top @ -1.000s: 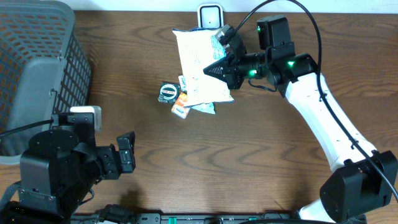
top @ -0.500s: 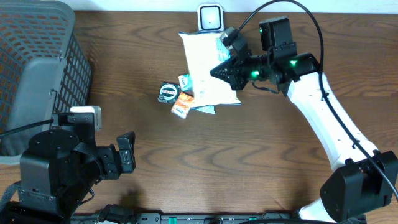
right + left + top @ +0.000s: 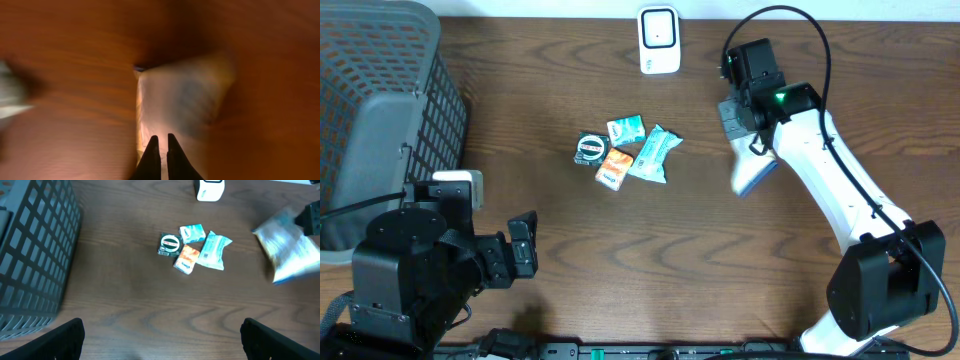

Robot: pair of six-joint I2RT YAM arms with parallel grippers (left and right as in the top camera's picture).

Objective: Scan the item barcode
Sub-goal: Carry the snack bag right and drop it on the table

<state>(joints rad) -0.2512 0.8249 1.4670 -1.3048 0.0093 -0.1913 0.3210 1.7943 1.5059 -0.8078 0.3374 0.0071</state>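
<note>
Right gripper (image 3: 161, 139) clenched on edge of white bag (image 3: 753, 176). Second ago bag was held in front of scanner (image 3: 659, 27) at far edge of table (image 3: 720, 280). Now bag swung clear, motion-blurred, hanging over right-centre of table, right of small packets (image 3: 625, 157). Scanner uncovered. Judgement: barcode pass likely over, bag heading for set-down; whether scan registered, cannot tell. Left gripper (image 3: 161, 330) spread wide, empty, unmoved near front-left corner, by basket (image 3: 380, 110).

White-shelled right arm (image 3: 840, 195) has black joints, a green light (image 3: 782, 97), a looping black cable (image 3: 790, 11); boxy black left arm (image 3: 410, 265) at eight o'clock.
</note>
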